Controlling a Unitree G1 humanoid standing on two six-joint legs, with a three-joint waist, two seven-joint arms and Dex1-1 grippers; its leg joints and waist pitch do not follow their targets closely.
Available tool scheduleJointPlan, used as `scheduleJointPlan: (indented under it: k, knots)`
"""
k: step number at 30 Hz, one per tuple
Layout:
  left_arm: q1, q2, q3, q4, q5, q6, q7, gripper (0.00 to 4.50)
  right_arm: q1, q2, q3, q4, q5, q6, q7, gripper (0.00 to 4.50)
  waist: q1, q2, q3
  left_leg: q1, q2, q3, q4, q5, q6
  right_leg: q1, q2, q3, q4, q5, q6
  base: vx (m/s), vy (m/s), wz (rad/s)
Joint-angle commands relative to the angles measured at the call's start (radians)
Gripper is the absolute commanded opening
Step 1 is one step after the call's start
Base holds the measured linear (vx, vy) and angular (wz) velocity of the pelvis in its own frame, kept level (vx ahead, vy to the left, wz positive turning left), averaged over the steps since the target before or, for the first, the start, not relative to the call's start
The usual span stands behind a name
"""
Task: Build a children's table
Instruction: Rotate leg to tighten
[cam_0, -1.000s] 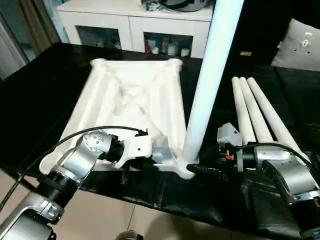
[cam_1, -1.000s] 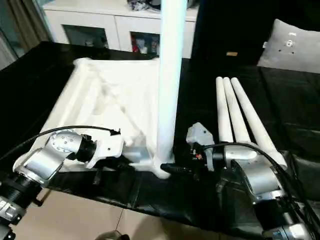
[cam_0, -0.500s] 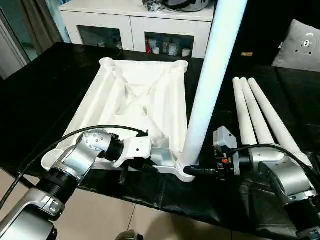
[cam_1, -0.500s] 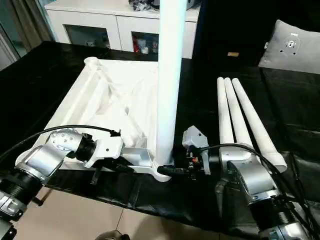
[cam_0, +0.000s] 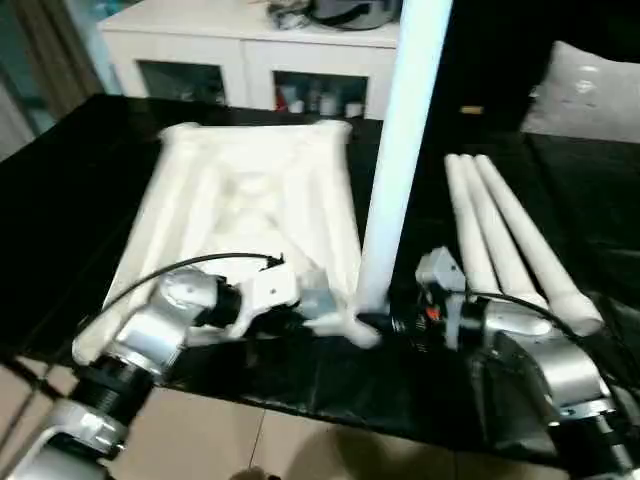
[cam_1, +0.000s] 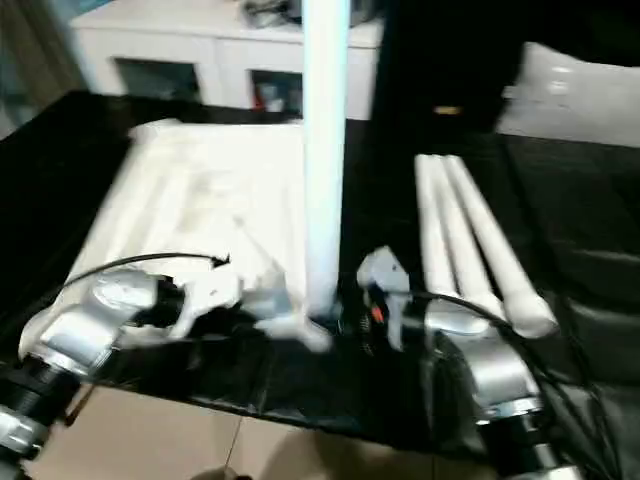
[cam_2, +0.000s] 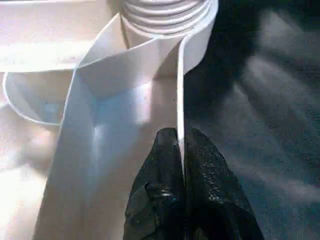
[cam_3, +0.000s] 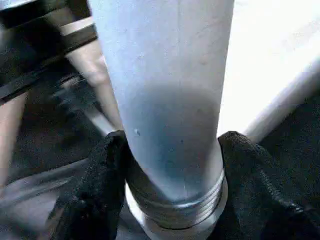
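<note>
The children's table top (cam_0: 240, 195) lies upside down on the black cover, ribs up. One white leg (cam_0: 400, 150) stands upright in its near right corner socket. My right gripper (cam_3: 172, 150) is shut on this leg just above its threaded base, one finger (cam_3: 97, 192) on each side. My left gripper (cam_2: 180, 137) is shut on the thin white rim (cam_2: 179, 90) of the top, right beside that corner socket. In the left eye view both grippers meet at the near corner, the left gripper (cam_0: 312, 318) from the left and the right gripper (cam_0: 380, 322) from the right.
Three loose white legs (cam_0: 505, 235) lie side by side on the black work surface (cam_0: 70, 170), right of the top. A white glass-doored cabinet (cam_0: 250, 60) stands behind, a grey cushion (cam_0: 590, 95) at the back right. The surface's front edge drops to tiled floor (cam_0: 300, 450).
My right gripper's fingers have closed in on the base of the upright leg. The left gripper keeps its hold on the rim. The camera has shifted.
</note>
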Motion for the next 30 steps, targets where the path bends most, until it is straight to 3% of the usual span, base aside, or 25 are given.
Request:
scheduleJointPlan:
  k: [1, 2, 3, 4, 6, 10, 11, 12, 14, 16, 17, 20, 22, 27, 28, 30]
  knots:
    - [-0.011, -0.095, 0.0, -0.083, -0.031, 0.062, 0.09, 0.0, -0.007, 0.08, 0.058, 0.039, -0.009, 0.05, -0.078, 2.54, 0.001, -0.014, -0.048, 0.018, 0.055, -0.028, -0.082, -0.284, -0.015, 0.026, -0.092, 0.048, -0.102, -0.367, -0.173, 0.0, 0.0, 0.0]
    - [-0.02, -0.153, 0.021, -0.091, -0.031, 0.118, 0.163, 0.0, -0.018, 0.133, 0.034, 0.061, -0.009, 0.064, -0.163, 2.54, -0.004, -0.012, -0.047, 0.018, 0.055, -0.026, -0.081, -0.275, -0.015, 0.02, -0.09, 0.05, -0.102, -0.352, -0.182, 0.0, 0.0, 0.0]
    - [-0.039, -0.234, 0.046, -0.082, -0.02, 0.175, 0.265, 0.0, -0.036, 0.201, 0.001, 0.099, -0.016, 0.083, -0.287, 2.54, -0.006, -0.019, -0.049, 0.017, 0.054, -0.027, -0.08, -0.266, -0.015, 0.023, -0.092, 0.049, -0.104, -0.349, -0.183, 0.0, 0.0, 0.0]
    - [-0.051, -0.271, 0.054, -0.067, -0.008, 0.191, 0.315, 0.0, -0.046, 0.23, -0.016, 0.12, -0.023, 0.092, -0.35, 2.54, -0.008, -0.017, -0.049, 0.017, 0.055, -0.028, -0.081, -0.254, -0.016, 0.022, -0.092, 0.05, -0.103, -0.335, -0.186, 0.0, 0.0, 0.0]
    - [-0.058, -0.29, 0.057, -0.056, -0.001, 0.197, 0.341, 0.0, -0.053, 0.242, -0.021, 0.133, -0.03, 0.091, -0.381, 2.54, -0.008, -0.017, -0.05, 0.017, 0.052, -0.028, -0.081, -0.249, -0.014, 0.024, -0.088, 0.049, -0.105, -0.323, -0.175, 0.0, 0.0, 0.0]
    - [-0.102, -0.375, 0.08, -0.014, 0.029, 0.223, 0.478, 0.0, -0.077, 0.292, -0.039, 0.18, -0.061, 0.078, -0.479, 2.54, -0.002, -0.015, -0.057, 0.008, 0.049, -0.024, -0.075, -0.169, 0.018, 0.031, -0.085, 0.051, -0.097, -0.181, -0.175, 0.0, 0.0, 0.0]
    - [-0.104, -0.379, 0.081, -0.012, 0.031, 0.224, 0.486, 0.0, -0.078, 0.295, -0.04, 0.182, -0.063, 0.077, -0.484, 2.54, -0.001, -0.014, -0.06, 0.009, 0.049, -0.024, -0.072, -0.148, 0.025, 0.032, -0.085, 0.05, -0.093, -0.139, -0.183, 0.0, 0.0, 0.0]
    - [-0.113, -0.382, 0.076, -0.007, 0.036, 0.217, 0.491, 0.0, -0.079, 0.296, -0.044, 0.186, -0.064, 0.066, -0.489, 3.1, 0.002, -0.012, -0.062, 0.008, 0.049, -0.024, -0.072, -0.137, 0.03, 0.033, -0.085, 0.049, -0.092, -0.119, -0.185, 0.0, 0.0, 0.0]
    - [-0.116, -0.381, 0.069, -0.011, 0.039, 0.22, 0.489, 0.0, -0.078, 0.297, -0.052, 0.184, -0.069, 0.061, -0.497, 3.24, 0.006, -0.011, -0.064, 0.003, 0.05, -0.024, -0.069, -0.103, 0.05, 0.036, -0.084, 0.047, -0.084, -0.04, -0.196, 0.0, 0.0, 0.0]
    - [-0.116, -0.375, 0.064, -0.016, 0.042, 0.223, 0.483, 0.0, -0.075, 0.297, -0.064, 0.179, -0.066, 0.055, -0.5, 3.33, 0.007, -0.008, -0.063, 0.005, 0.052, -0.024, -0.07, -0.12, 0.054, 0.034, -0.086, 0.046, -0.086, -0.049, -0.2, 0.0, 0.0, 0.0]
    - [-0.112, -0.369, 0.064, -0.024, 0.049, 0.233, 0.475, 0.0, -0.071, 0.297, -0.081, 0.172, -0.068, 0.05, -0.508, 3.66, 0.008, -0.007, -0.061, 0.007, 0.053, -0.024, -0.072, -0.139, 0.048, 0.034, -0.086, 0.046, -0.09, -0.074, -0.199, 0.0, 0.0, 0.0]
    - [-0.106, -0.352, 0.066, -0.027, 0.06, 0.241, 0.461, 0.0, -0.057, 0.285, -0.107, 0.138, -0.063, 0.043, -0.51, 3.73, 0.009, -0.007, -0.058, 0.008, 0.054, -0.025, -0.076, -0.165, 0.036, 0.034, -0.086, 0.047, -0.093, -0.108, -0.191, 0.0, 0.0, 0.0]
    - [-0.107, -0.341, 0.062, -0.022, 0.062, 0.239, 0.459, 0.0, -0.046, 0.268, -0.106, 0.113, -0.055, 0.037, -0.501, 4.09, 0.009, -0.008, -0.059, 0.007, 0.055, -0.025, -0.076, -0.167, 0.032, 0.036, -0.088, 0.048, -0.093, -0.107, -0.187, 0.0, 0.0, 0.0]
    - [-0.129, -0.315, 0.047, 0.034, 0.081, 0.199, 0.456, 0.0, 0.026, 0.198, -0.133, -0.041, -0.038, 0.072, -0.475, 4.39, 0.018, -0.005, -0.059, 0.006, 0.054, -0.026, -0.076, -0.152, 0.037, 0.036, -0.087, 0.049, -0.093, -0.099, -0.169, 0.0, 0.0, 0.0]
    - [-0.135, -0.316, 0.051, 0.046, 0.079, 0.193, 0.459, 0.27, 0.04, 0.187, -0.137, -0.074, -0.032, 0.082, -0.466, 4.46, 0.018, -0.007, -0.059, 0.006, 0.054, -0.025, -0.075, -0.148, 0.037, 0.036, -0.085, 0.049, -0.093, -0.092, -0.167, 0.0, 0.0, 0.0]
    - [-0.139, -0.32, 0.062, 0.049, 0.06, 0.194, 0.447, 0.27, 0.058, 0.183, -0.147, -0.12, -0.022, 0.093, -0.463, 4.46, 0.019, -0.003, -0.06, 0.005, 0.054, -0.026, -0.075, -0.147, 0.038, 0.036, -0.086, 0.048, -0.092, -0.079, -0.169, 0.0, 0.0, 0.0]
